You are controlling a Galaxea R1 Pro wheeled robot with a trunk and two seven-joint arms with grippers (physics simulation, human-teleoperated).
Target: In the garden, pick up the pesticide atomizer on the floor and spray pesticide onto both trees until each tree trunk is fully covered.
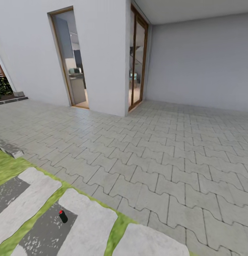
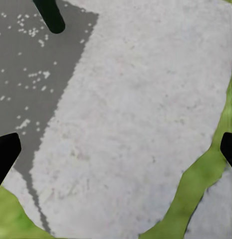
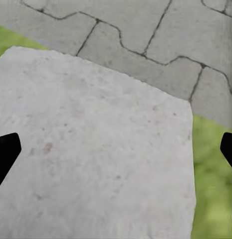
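The pesticide atomizer [image 1: 62,216], a tiny black bottle with a red top, stands on the shaded part of a light slab of the floor [image 1: 45,231] at the lower left of the head view. In the left wrist view a dark elongated shape that I take for the atomizer [image 2: 50,15] sits on the shaded part of the slab, well ahead of my left gripper [image 2: 116,152], which is open over the same slab [image 2: 135,124]. My right gripper [image 3: 116,152] is open above another light slab [image 3: 96,149], holding nothing. The trees and the pesticide are out of view.
Grass strips [image 1: 42,213] separate the stone slabs. Beyond them lies interlocking grey paving [image 1: 156,156] up to a white house wall [image 1: 99,53] with two wood-framed glass doors [image 1: 138,60]. A stone kerb [image 1: 10,148] lies at the left, with a bit of fence and plants [image 1: 1,81] behind.
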